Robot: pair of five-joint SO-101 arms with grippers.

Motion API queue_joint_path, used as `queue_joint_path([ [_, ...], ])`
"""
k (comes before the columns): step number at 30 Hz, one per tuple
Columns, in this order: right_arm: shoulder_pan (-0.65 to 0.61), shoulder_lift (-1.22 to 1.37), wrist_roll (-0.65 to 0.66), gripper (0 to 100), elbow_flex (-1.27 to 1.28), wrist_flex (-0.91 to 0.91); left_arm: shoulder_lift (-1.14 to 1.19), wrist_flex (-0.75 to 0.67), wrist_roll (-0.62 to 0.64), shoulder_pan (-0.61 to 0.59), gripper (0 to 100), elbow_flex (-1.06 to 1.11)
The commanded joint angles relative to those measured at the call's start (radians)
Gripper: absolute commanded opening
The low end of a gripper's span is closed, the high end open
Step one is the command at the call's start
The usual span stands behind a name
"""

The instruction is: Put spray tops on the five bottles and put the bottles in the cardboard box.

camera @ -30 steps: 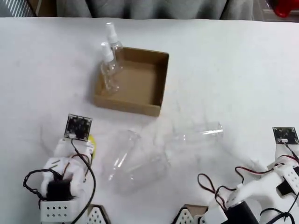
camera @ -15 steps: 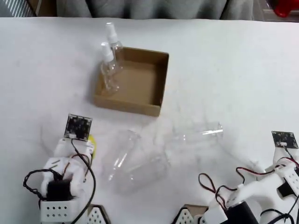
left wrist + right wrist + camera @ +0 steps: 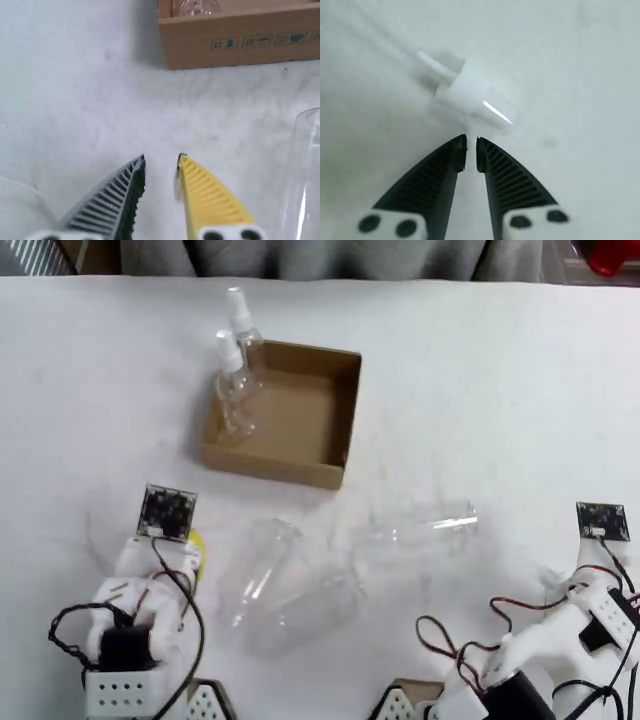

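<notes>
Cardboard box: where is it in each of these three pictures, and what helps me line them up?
High view: the cardboard box sits open on the white table, left of centre, toward the far side.
Left wrist view: its side wall lies across bare table ahead of the left end effector.
Right wrist view: this one faces a loose spray top instead.
Shared landmark: the clear bottle inside the box.

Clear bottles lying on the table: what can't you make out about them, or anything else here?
High view: the lying bottles blend into the white table; their number is unclear.
Left wrist view: a bottle in the cardboard box is cut off by the picture's edge.
Right wrist view: the white spray top fades into the table; its ends are unclear.
</notes>
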Motion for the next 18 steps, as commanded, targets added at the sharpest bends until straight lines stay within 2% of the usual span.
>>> queue_joint_path([
  [1, -0.008, 0.035, -0.008, 1.6, -0.106, -0.015, -0.001, -0.006, -0.008, -0.01, 11, -0.003],
  [10, 0.051, 0.415, -0.011, 1.6, -0.364, -0.005, -0.001, -0.006, -0.008, -0.01, 11, -0.003],
  [18, 0.068, 0.57, -0.124, 1.6, -0.572, -0.004, -0.001, -0.006, -0.008, -0.01, 11, -0.003],
])
